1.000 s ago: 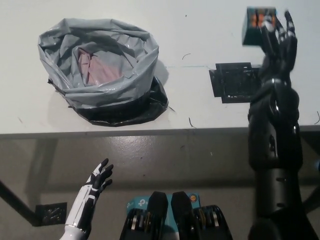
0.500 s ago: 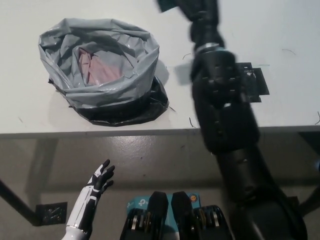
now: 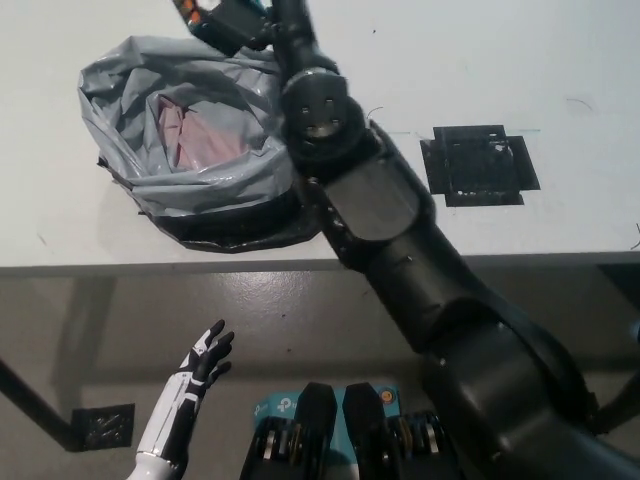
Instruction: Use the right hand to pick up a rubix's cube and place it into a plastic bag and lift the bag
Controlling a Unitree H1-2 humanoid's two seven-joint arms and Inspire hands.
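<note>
the black right hand (image 3: pixel 262 18) reaches across the bench (image 3: pixel 480 80), its fingers clamped on the rubix's cube (image 3: pixel 215 14) at the plastic bag's (image 3: pixel 190 140) far rim. the white left hand (image 3: pixel 205 360) rests in front of the bench edge, fingers apart.

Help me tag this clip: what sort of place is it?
Probably a lab test bench: a plain white table with a black tape marker, a grey plastic bag, and a bare floor below.

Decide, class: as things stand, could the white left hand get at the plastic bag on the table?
Probably yes. The left hand hangs open in front of the table edge, and the plastic bag sits on top, just beyond it.
</note>
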